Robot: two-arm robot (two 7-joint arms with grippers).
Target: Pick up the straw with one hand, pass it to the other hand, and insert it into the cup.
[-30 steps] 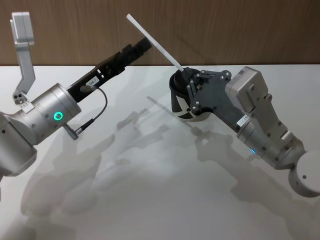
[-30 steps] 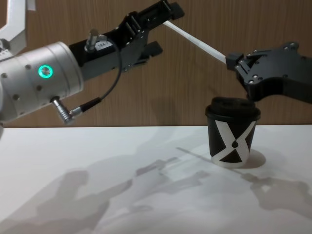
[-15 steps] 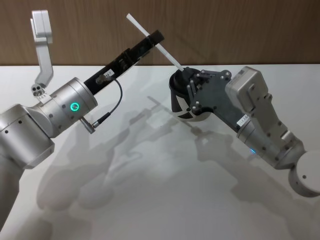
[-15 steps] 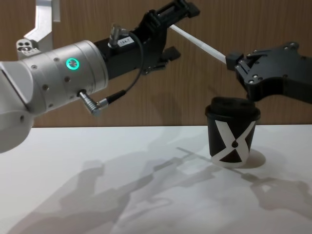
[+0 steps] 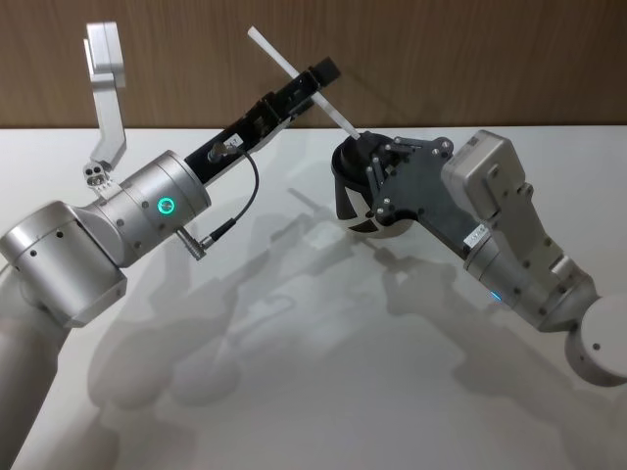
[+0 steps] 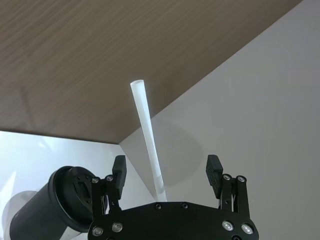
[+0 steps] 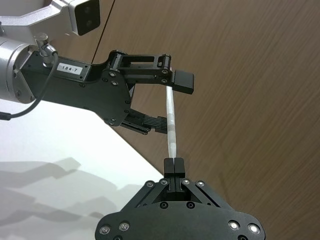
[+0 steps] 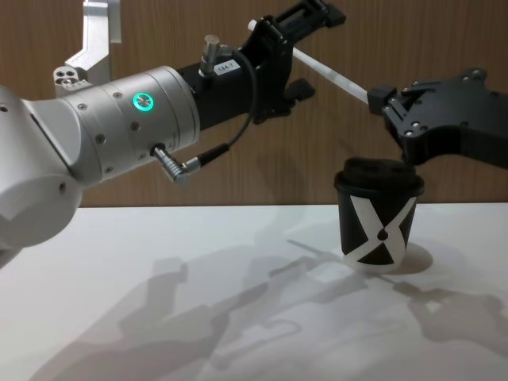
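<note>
Handover step: the right claw (image 7: 171, 164) pinches the straw (image 7: 170, 105) by its lower end above the cup (image 8: 378, 226), while the left claw (image 6: 166, 171), spread open around it, must close next.

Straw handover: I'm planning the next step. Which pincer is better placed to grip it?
Left: the left pincer is open around the straw; the right pincer clamps its lower end above the cup.

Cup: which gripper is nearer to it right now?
Right. The right gripper sits just above the cup, shut on the straw; the left gripper is higher and farther left, open around the straw.
</note>
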